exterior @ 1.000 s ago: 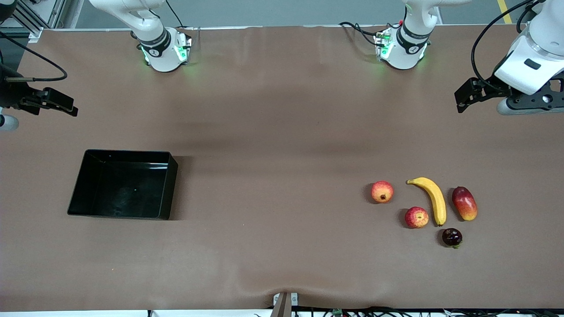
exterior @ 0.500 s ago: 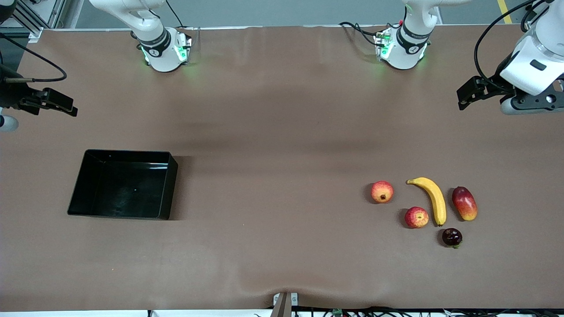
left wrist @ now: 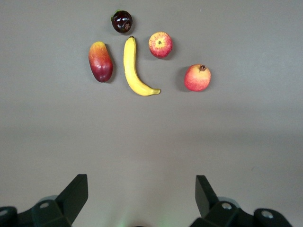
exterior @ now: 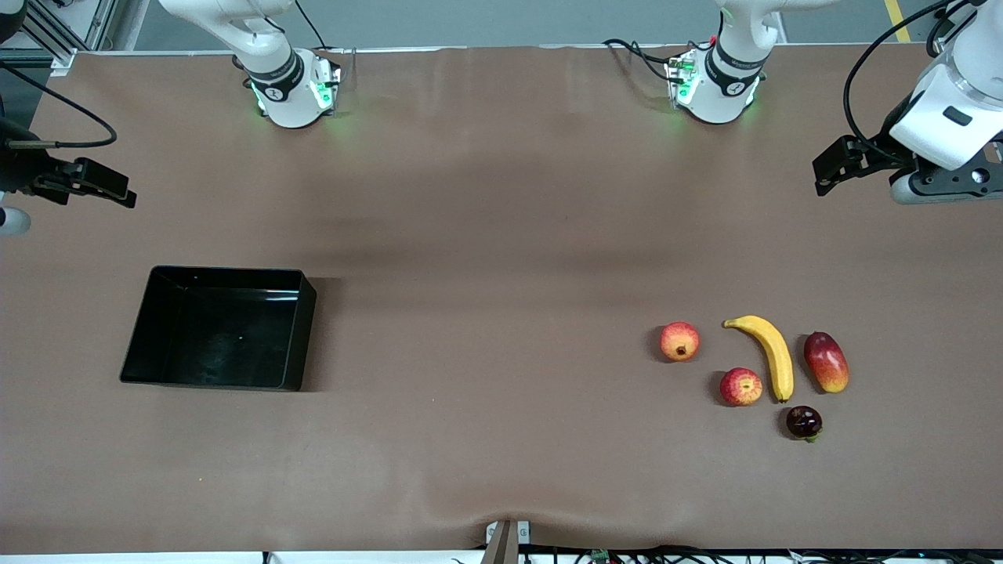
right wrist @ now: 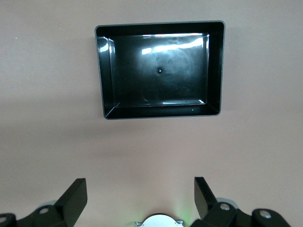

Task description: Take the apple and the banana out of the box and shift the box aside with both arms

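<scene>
A long yellow banana (exterior: pixel 772 356) and a small red apple (exterior: pixel 740 386) lie side by side on the brown table toward the left arm's end. The left wrist view looks down on the banana (left wrist: pixel 132 71) and the apple (left wrist: pixel 160 45). My left gripper (left wrist: pixel 141 184) hangs open and empty over bare table, apart from the fruits. The glossy black box (exterior: pixel 227 271) stands empty toward the right arm's end. My right gripper (right wrist: pixel 140 185) is open and empty over bare table, with the box (right wrist: pixel 215 71) well clear of its fingers.
A round red-orange fruit with a dark crown (exterior: pixel 679 341), a red-and-yellow mango (exterior: pixel 826 362) and a small dark fruit (exterior: pixel 804 422) lie around the banana and apple. Both arm bases stand along the table's edge farthest from the front camera. A wide stretch of table separates box and fruits.
The left arm's hand has shifted slightly toward the robots' edge of the table, and the right hand has crept a little toward the right arm's end. Fruits and box have not moved.
</scene>
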Controlling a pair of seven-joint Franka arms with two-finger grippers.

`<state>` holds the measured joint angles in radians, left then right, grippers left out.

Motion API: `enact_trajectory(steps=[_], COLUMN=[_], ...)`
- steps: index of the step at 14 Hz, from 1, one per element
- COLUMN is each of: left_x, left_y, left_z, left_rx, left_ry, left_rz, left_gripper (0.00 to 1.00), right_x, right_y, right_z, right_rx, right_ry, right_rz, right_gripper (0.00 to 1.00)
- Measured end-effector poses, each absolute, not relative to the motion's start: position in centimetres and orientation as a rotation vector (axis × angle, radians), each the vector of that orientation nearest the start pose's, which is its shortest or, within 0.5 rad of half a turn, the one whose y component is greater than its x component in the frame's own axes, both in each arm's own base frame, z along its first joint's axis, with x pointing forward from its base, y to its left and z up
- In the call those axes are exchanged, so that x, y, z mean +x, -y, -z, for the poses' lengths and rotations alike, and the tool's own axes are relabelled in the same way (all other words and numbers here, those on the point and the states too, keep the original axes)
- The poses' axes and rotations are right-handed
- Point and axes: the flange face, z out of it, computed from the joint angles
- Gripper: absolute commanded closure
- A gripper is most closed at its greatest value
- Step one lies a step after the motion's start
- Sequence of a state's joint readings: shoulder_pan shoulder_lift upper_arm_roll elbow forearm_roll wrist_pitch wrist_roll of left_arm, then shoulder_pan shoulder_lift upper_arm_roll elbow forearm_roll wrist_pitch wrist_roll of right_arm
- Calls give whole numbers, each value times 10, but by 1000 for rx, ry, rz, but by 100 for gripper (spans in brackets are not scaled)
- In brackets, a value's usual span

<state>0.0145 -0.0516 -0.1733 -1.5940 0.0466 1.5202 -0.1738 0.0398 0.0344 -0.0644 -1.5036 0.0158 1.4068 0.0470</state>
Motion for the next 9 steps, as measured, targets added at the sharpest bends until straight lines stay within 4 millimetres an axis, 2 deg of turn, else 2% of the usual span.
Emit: enact_trajectory(steps=[9], left_x=[527], left_y=[80], left_z=[-639], left_rx=[-3084], left_ry=[26], left_rz=[-15], left_gripper=[0], right_x=[548], right_y=[17], right_z=[-622], right_rx=[-3120], right_ry=[-127], right_rz=[-209], right_gripper=[0])
